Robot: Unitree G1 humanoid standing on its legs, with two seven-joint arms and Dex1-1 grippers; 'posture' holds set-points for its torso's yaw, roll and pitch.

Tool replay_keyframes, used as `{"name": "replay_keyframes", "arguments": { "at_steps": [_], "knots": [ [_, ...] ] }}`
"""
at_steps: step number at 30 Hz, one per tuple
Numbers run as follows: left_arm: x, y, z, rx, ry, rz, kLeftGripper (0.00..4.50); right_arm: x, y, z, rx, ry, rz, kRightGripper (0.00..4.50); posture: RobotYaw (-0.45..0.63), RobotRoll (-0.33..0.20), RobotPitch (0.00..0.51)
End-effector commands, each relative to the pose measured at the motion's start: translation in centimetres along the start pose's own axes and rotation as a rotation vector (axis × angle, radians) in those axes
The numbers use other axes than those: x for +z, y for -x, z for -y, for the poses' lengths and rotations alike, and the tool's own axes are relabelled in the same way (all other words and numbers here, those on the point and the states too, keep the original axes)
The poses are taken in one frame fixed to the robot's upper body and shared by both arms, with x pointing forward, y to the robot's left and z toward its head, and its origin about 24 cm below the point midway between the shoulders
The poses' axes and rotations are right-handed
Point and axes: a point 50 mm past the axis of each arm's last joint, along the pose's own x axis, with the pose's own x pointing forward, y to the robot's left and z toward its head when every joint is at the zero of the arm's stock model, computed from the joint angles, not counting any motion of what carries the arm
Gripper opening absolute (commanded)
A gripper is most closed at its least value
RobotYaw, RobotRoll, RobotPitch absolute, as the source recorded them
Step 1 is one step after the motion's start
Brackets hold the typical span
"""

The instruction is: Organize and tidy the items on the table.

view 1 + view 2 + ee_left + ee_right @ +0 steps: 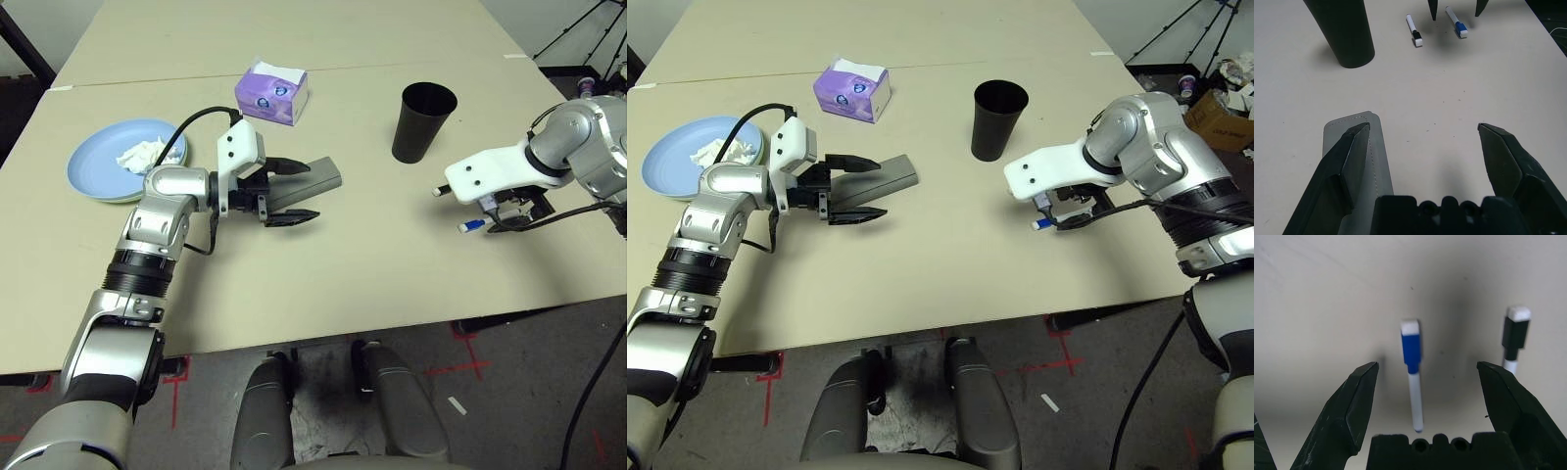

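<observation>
1. The left hand (291, 193) points level across the tabletop (353, 255), its fingers spread wide and grasping nothing.
2. A grey case (318, 178) lies flat beneath the hand's far finger (1352, 147); whether that finger touches it, I cannot tell.
3. The right hand (1425, 377) points steeply down, released, its fingers spread wide above two pens.
4. The blue-capped pen (1412, 367) lies between the right fingers; the black-capped pen (1513, 338) lies just beside it, outside one finger.
5. A black cup (424, 121) stands upright between the two hands, farther back on the tabletop.
6. Stacked plates (98, 162), blue on top with a pale green rim showing beneath, sit at the robot's far left, with a crumpled tissue (147, 154) resting on them.
7. A purple tissue box (271, 93) stands behind the case; its printing is too small to read.
8. No brand or writing can be read on the pens, cup or case.
</observation>
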Motion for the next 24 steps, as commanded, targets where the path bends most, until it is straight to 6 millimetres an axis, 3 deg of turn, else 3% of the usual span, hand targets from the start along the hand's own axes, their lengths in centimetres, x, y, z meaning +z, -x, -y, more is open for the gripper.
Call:
{"name": "replay_keyframes", "arguments": {
  "at_steps": [1, 24],
  "knots": [
    [0.0, -0.1, 0.1, -0.026, -0.013, -0.023, 4.49, 0.0, 0.0, -0.3, -0.013, -0.001, -0.008, 4.50, -0.10, 0.000, 0.207],
    [0.1, 0.3, 0.1, -0.017, -0.014, -0.030, 4.49, 0.3, -1.3, -0.1, 0.076, 0.088, -0.021, 4.50, -0.08, 0.000, 0.217]
  ]
}}
